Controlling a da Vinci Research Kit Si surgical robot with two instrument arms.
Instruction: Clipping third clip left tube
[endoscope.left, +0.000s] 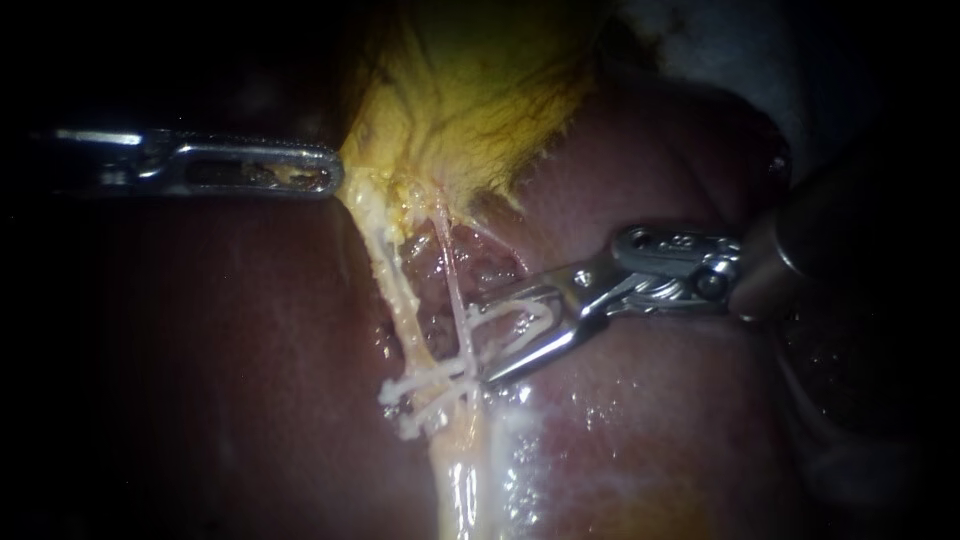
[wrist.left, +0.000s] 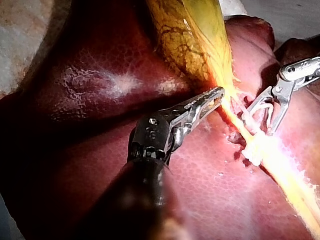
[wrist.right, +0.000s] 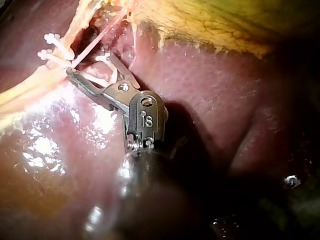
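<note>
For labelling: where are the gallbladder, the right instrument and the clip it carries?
gallbladder (endoscope.left: 470, 90): endoscope view, on its yellow wall.
right instrument (endoscope.left: 482, 343): endoscope view, midway between its tips.
clip (endoscope.left: 505, 308): endoscope view, on its white upper arm.

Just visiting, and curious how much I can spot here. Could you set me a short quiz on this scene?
1. True or false: the left instrument grips the liver.
2. How many placed clips lie beside the right instrument?
3. Its jaws hold: A a white clip, B a needle, C nothing.
Key: 1 false, it grips the gallbladder; 2 two; 3 A.
</note>
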